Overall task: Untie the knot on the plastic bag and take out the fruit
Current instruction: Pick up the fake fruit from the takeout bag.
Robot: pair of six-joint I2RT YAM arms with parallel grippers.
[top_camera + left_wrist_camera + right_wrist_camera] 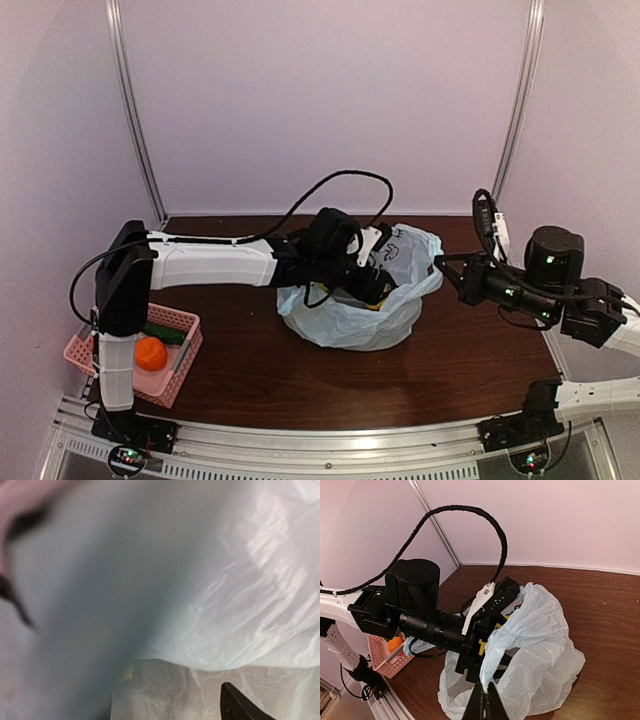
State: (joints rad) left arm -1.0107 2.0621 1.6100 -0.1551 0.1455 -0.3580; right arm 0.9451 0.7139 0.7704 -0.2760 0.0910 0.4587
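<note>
Left tool (pixel 378 287) is inside plastic bag (pixel 340 325); right tool (pixel 484 702) pinches rim.

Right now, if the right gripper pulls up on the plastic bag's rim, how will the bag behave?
Probably floppy: the plastic bag is thin crumpled film slumped on the table. It would likely stretch and drape from where the right gripper pinches it, not lift whole. Its glossy sheen hints the film may slip free.
</note>
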